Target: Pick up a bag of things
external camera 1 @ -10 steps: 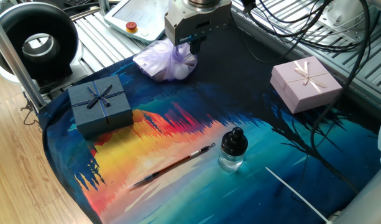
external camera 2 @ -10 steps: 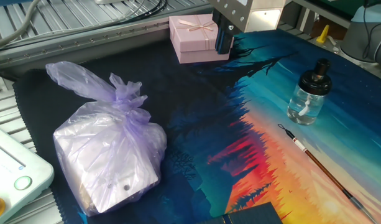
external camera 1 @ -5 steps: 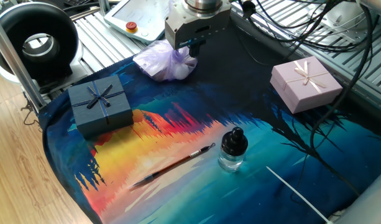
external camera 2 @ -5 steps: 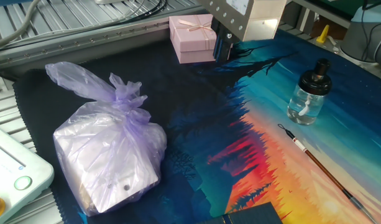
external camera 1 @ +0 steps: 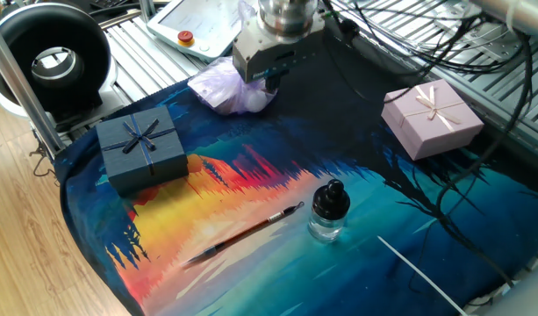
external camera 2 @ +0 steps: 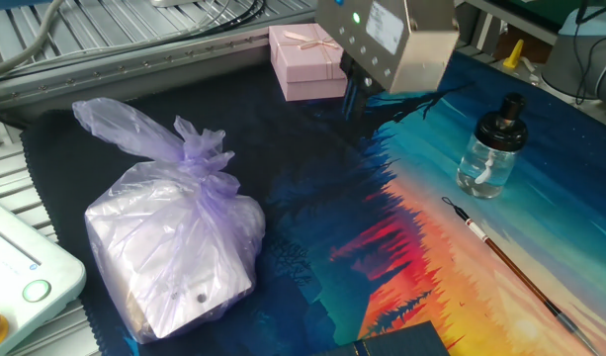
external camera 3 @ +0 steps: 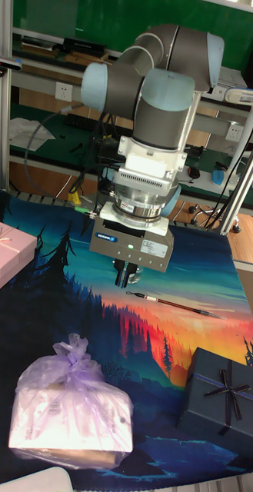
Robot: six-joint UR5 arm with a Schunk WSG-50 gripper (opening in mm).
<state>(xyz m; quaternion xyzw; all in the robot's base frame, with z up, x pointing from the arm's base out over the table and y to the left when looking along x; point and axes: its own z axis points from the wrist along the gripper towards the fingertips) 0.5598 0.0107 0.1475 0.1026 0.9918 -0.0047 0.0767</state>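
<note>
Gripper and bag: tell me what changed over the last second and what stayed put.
The gripper moved down a little, staying above the mat with nothing in it. It has taken hold of nothing. The bag, the pink box, the dark blue box, the glass bottle and the brush lie where they were.

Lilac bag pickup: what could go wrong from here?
1. The bag is thin, wrinkly plastic; the tool hangs above the mat, apart from it, fingers close together. A grip on the loose film may slip or tear; the twisted neck looks safer.
2. The pink box sits close behind the tool in the other fixed view; a swing could clip it.
</note>
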